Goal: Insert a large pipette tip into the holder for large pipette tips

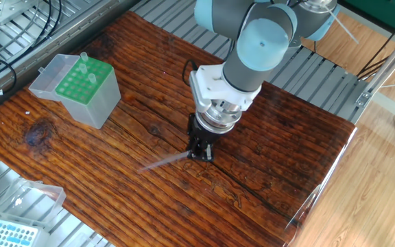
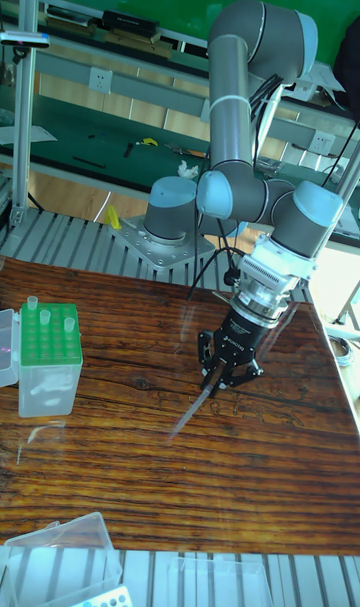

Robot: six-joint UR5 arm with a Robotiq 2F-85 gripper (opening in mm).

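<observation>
Fixed view: large pipette tip [image 1: 162, 162], seemingly down-left.

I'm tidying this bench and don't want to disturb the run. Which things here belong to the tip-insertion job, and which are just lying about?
In use:
- large pipette tip, gripped at its wide end by the gripper
- green-topped holder, lid open

Lying about:
- blue-grid tip box
- clear lid beside it
</observation>
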